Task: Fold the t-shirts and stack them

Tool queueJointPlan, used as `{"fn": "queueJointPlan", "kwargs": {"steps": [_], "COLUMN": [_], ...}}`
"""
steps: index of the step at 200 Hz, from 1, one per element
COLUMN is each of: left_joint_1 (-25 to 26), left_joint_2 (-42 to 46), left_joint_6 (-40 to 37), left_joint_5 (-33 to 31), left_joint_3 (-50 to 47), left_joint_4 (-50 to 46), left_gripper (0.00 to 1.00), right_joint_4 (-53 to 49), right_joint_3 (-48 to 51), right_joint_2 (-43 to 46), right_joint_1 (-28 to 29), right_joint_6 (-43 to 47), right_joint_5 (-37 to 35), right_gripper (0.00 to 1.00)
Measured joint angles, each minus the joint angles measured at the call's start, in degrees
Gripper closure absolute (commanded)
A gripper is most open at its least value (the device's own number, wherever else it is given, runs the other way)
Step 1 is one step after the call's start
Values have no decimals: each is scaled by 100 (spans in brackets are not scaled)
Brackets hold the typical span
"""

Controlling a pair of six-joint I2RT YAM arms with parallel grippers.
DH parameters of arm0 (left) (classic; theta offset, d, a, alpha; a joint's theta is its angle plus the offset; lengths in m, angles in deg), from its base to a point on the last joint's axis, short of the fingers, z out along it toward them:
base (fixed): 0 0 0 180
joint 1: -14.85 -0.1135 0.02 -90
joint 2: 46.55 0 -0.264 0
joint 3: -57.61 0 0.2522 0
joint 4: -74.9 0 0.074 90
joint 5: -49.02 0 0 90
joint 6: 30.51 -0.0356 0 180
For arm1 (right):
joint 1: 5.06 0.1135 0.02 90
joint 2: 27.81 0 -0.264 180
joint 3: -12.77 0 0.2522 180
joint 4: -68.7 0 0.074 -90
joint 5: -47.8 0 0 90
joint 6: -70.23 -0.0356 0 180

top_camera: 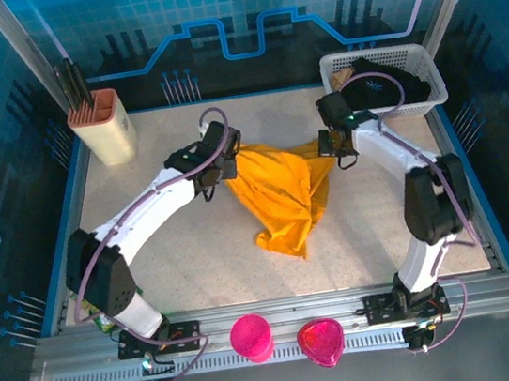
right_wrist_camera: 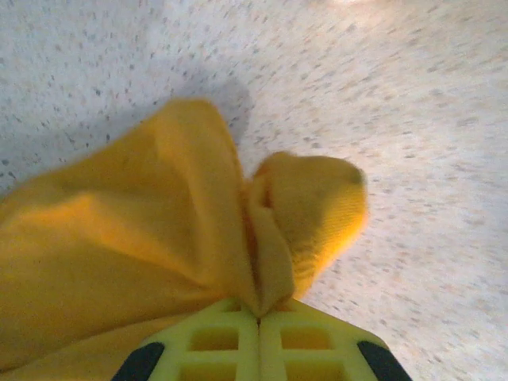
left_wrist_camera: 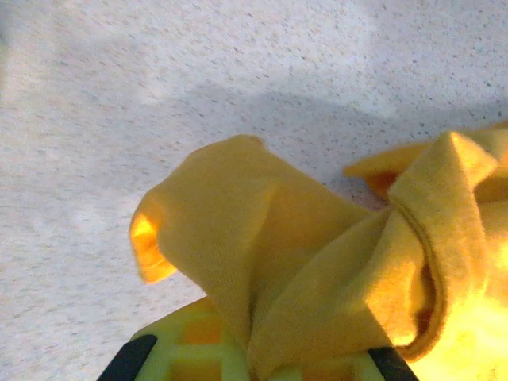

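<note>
The left jaws are shut tight on a bunched corner of the orange-yellow t-shirt point(top_camera: 283, 191). The right jaws are shut tight on another bunched corner of the same shirt. The cloth stretches between the two jaws, and the rest trails down in a crumpled point on the speckled counter point(top_camera: 179, 258), near its middle. The left arm point(top_camera: 157, 204) and the right arm point(top_camera: 392, 157) reach in from each side. A white basket point(top_camera: 427, 67) with dark clothes point(top_camera: 392, 86) sits at the far right corner. A beige holder point(top_camera: 109, 130) stands at the far left.
</note>
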Motion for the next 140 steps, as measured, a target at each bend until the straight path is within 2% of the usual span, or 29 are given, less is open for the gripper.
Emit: {"fn": "queueJointPlan", "kwargs": {"steps": [21,41,83,95,98,102,107,114,128,140], "left_joint_1": [0,-11,-275,-417,-457,-520,-577,-691,-883,-1027], "left_joint_2": [-4,-350,-2245,-2885,-3042,-3289,-3521,-3906,-4489,-4824], "left_joint_6": [-133,-319,-586,-595,-592,-612,-599,-601,-599,-562], "left_joint_5": [-201,-422,-920,-1023,-1038,-1071,-1095,-1121,-1128,-1139], "left_joint_3": [533,1285,3484,4223,4419,4697,4990,5434,6065,6310], "left_joint_4": [-614,-1161,-1773,-1989,-2041,-2096,-2168,-2247,-2393,-2524], "left_gripper": [100,100,100,86,79,64,47,34,19,10], "right_joint_4": [22,17,-144,-203,-219,-225,-221,-247,-334,-461], "right_joint_3": [223,160,-1049,-1493,-1622,-1781,-1969,-2291,-2868,-3311], "right_joint_2": [415,400,-487,-802,-903,-1016,-1161,-1421,-1899,-2291], "right_joint_1": [72,90,103,114,122,127,133,146,166,181], "right_joint_6": [-44,-31,162,232,256,273,304,334,426,479], "right_joint_5": [-310,-503,-776,-835,-841,-866,-883,-881,-872,-852], "right_gripper": [100,100,100,100,100,100,91,79,51,36]}}
